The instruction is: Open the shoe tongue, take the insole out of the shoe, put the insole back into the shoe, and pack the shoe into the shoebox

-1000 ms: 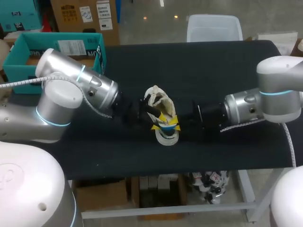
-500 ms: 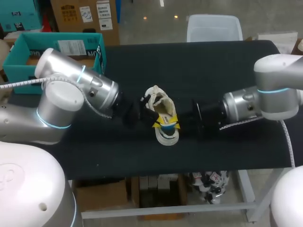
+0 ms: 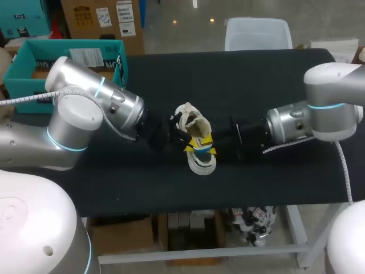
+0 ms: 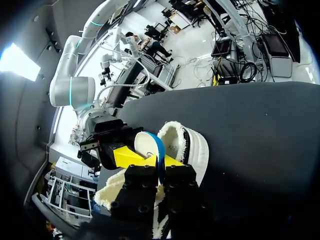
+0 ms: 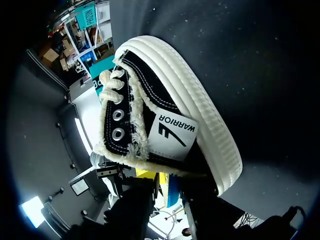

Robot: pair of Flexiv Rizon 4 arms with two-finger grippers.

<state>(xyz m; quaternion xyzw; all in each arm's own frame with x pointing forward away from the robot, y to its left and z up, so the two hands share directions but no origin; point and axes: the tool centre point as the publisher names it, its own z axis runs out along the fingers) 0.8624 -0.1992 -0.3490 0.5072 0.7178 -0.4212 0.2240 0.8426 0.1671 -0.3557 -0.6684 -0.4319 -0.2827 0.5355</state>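
- Robotics lab is indicated: left arm [image 3: 97,108] and right arm [image 3: 308,123] are mounted beside a black-clothed table [image 3: 245,85].
- A teal shoebox [image 3: 23,91] is set at the table's far-left corner.

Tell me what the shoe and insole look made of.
Shoe: matte black canvas by its weave and white stitching, with shiny metal eyelets, fuzzy cream trim, and a ribbed white sole, likely rubber. Insole: thin, white and blue, probably foam.

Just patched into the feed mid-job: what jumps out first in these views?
A cream-lined shoe lies in the middle of the black table, with both arms meeting at it from opposite sides. The left gripper pinches the blue-edged insole, which stands partly out of the shoe's opening. The open teal shoebox sits at the table's far left.
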